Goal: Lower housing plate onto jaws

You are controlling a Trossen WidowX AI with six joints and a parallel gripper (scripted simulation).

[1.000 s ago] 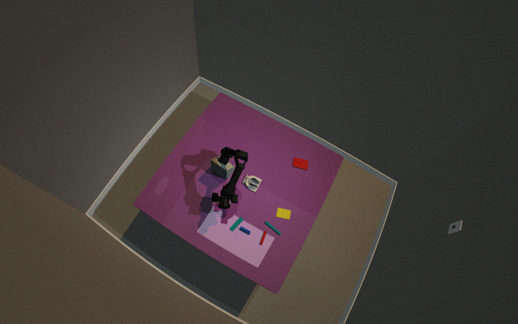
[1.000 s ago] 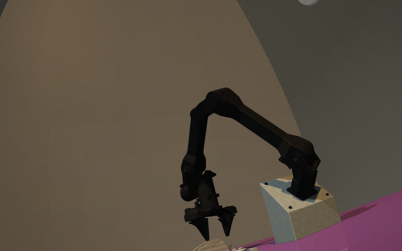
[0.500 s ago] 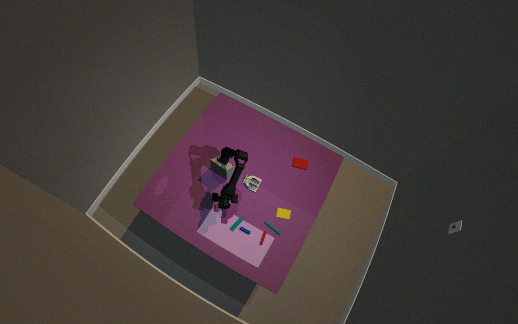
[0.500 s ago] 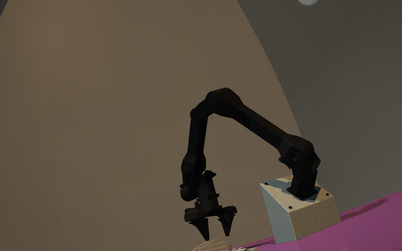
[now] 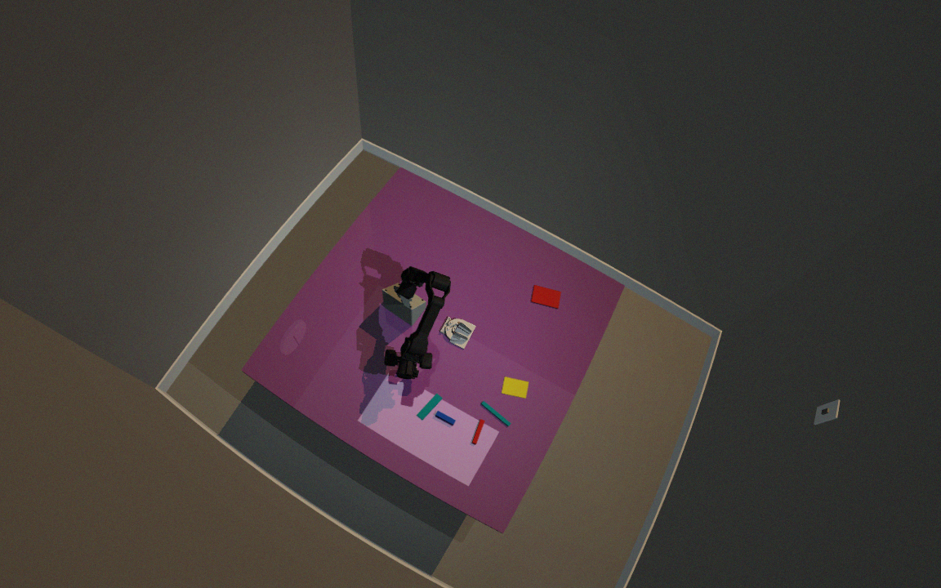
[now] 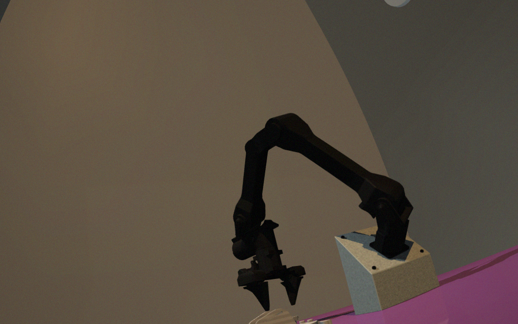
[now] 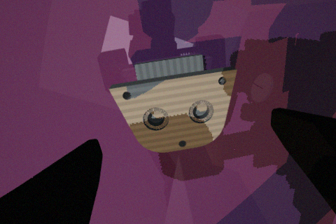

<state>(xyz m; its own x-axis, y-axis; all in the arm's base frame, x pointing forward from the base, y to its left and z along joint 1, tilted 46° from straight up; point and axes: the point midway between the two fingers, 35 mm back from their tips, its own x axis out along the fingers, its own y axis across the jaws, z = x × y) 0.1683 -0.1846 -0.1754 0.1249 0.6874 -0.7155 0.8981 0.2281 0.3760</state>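
Note:
The housing plate (image 7: 168,103) is a tan plate with two round sockets and three small holes, lying below the fingers in the wrist view. A ribbed grey block (image 7: 169,67) shows at its straight edge. Part of the plate (image 6: 274,317) shows at the bottom edge of the exterior view; in the top view the arm hides it. My gripper (image 5: 408,362) (image 6: 280,307) (image 7: 187,133) is open and empty, above the plate with one finger to each side. In the top view the two grey jaws (image 5: 461,331) lie on the pale base (image 5: 464,344), apart from the gripper. Their pins and stubs are too small to tell.
The arm's pedestal (image 5: 403,307) (image 6: 408,281) stands beside the jaw base. A red block (image 5: 546,296) and a yellow block (image 5: 515,387) lie farther off. Two teal bars (image 5: 429,406) (image 5: 495,413), a blue bar (image 5: 445,418) and a red bar (image 5: 477,432) lie on or near a pale rectangle (image 5: 444,453).

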